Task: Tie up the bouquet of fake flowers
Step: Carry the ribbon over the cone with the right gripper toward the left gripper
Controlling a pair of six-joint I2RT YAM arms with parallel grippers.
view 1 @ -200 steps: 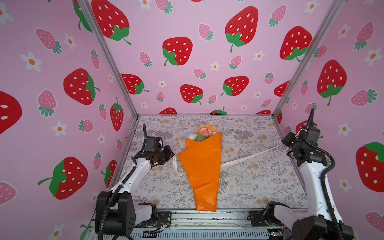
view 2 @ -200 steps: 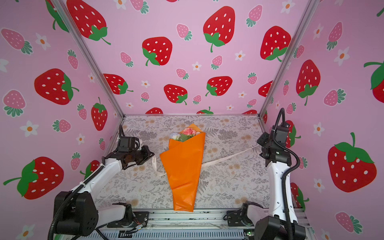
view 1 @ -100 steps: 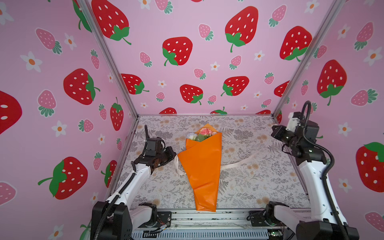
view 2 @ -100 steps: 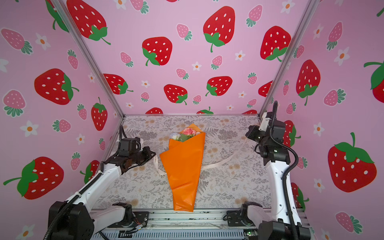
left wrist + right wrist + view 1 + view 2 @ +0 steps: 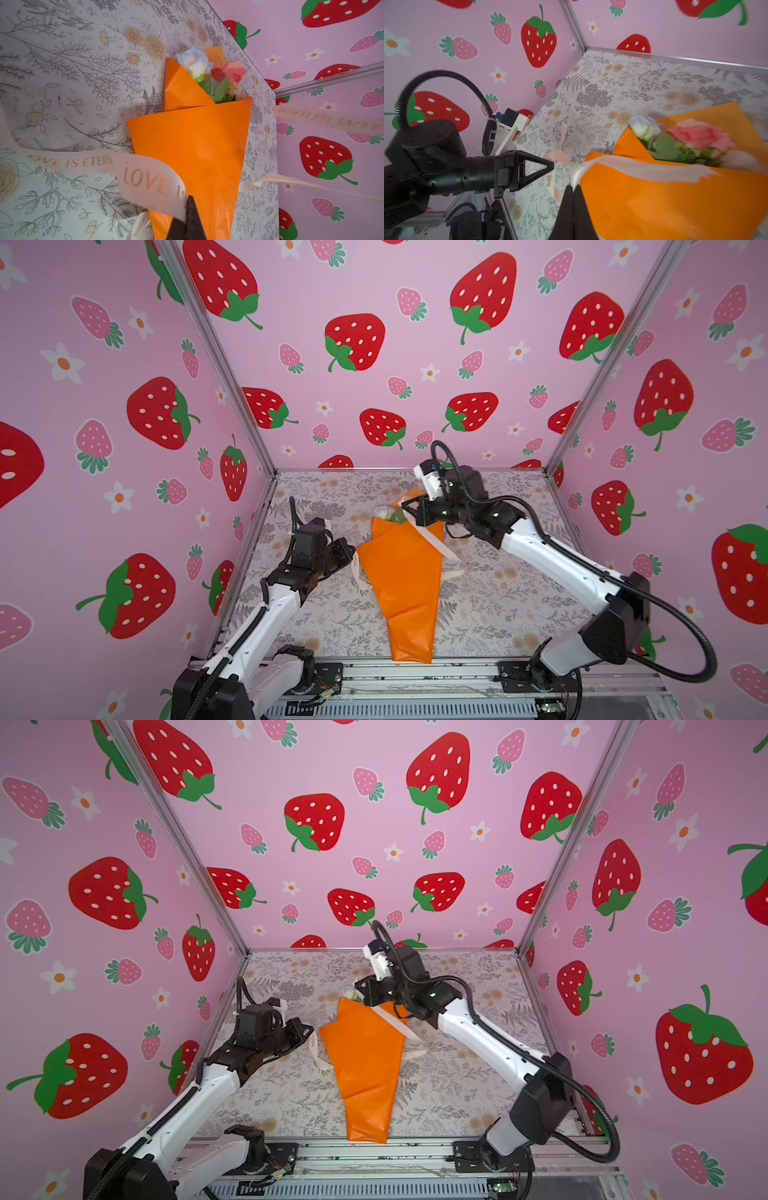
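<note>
**A:** ok so where's the bouquet of fake flowers (image 5: 207, 74) at?

**B:** lying flat mid-table, rolled up in a cone of orange wrapping paper (image 5: 401, 572). White and pink rose heads poke out the wide end toward the back wall, and the pointy end is down by the front rail. The stems are hidden inside the paper.

**A:** and the ribbon (image 5: 145, 176)?

**B:** cream, printed "LOVE IS ETERNAL". One stretch crosses the upper part of the cone on a slant. Another bit loops on the floral table (image 5: 332, 614) just left of it.

**A:** grippers?

**B:** right gripper (image 5: 409, 510) sits over the flower end, jaws clamped on the ribbon. Left gripper (image 5: 352, 556) is just beside the cone's left edge, also pinched tight on the ribbon. Strawberry walls (image 5: 374, 302) all round lol.
</note>
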